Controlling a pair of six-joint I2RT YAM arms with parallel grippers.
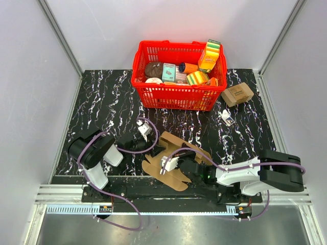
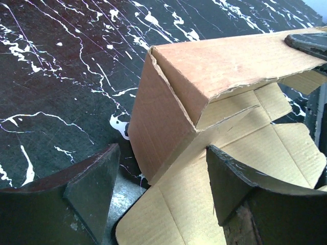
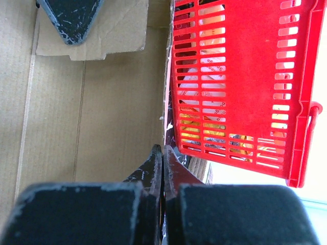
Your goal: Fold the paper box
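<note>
The paper box lies on the black marbled table between the arms, mostly flat, with one long panel raised. My left gripper is open at the box's far-left corner. One of its fingers hangs over a flat flap and the other is over the table, with nothing held. My right gripper is shut on the edge of the raised panel and points toward the basket.
A red basket full of groceries stands behind the box. A small printed brown carton sits to its right, with a small white object nearer. Grey walls enclose the table, and a metal rail runs along its near edge.
</note>
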